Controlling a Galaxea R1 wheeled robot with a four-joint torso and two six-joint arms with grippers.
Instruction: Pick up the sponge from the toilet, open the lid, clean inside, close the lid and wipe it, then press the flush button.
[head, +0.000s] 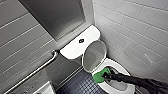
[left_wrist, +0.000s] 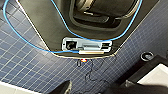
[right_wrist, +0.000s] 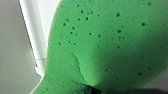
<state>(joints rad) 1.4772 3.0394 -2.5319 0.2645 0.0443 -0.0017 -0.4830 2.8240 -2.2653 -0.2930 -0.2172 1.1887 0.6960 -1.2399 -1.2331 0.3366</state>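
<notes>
Head: my right hand is clamped on the sponge, held at the rim of the toilet bowl, just below the raised lid.
Left wrist: blue tiled floor.
Right wrist: sponge pressed right up against the hand, white rim beside it.

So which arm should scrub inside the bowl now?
Right: its gripper holds the sponge at the toilet rim, lid raised. The left wrist camera faces floor tiles.

A tiled bathroom: white toilet, wall grab bar, blue floor tiles.
</notes>
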